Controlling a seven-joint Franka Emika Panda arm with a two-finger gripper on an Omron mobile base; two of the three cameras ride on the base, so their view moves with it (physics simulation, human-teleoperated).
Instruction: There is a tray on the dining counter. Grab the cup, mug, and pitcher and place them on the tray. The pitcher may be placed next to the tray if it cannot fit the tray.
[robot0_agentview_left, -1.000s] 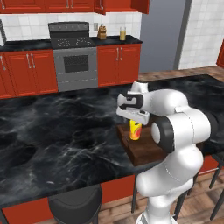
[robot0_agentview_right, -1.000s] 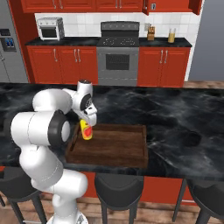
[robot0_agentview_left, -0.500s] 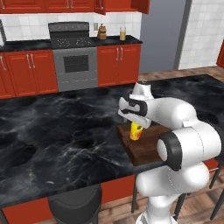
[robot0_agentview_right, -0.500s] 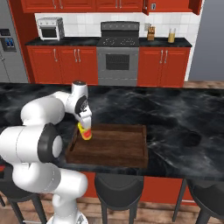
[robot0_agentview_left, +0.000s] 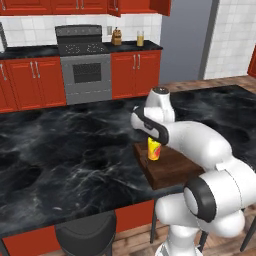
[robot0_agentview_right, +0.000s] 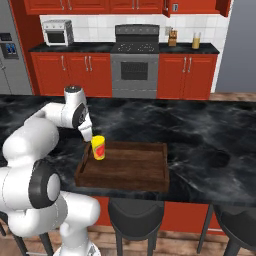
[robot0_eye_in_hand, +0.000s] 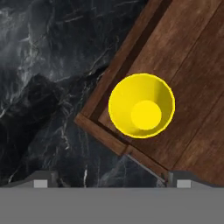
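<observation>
Your cup (robot0_agentview_left: 153, 149) sat upright inside the tray (robot0_agentview_left: 172, 169), tucked into the corner nearest the arm, on the dining counter (robot0_agentview_left: 65, 150). It looked like a light, rigid little tumbler with smooth, likely slippery walls and no handle, so you would have pinched it across the sides just below the rim. From the right, the gripper (robot0_agentview_right: 87, 133) hung just above and beside the cup (robot0_agentview_right: 98, 147), jaws spread wide and clamped on nothing. A second before, those fingers were low around the cup; by now they had parted and the hand had lifted clear. Looking straight down, the cup's (robot0_eye_in_hand: 141, 105) yellow mouth stood free on the tray's floor (robot0_eye_in_hand: 192, 65), close against the rim corner.
</observation>
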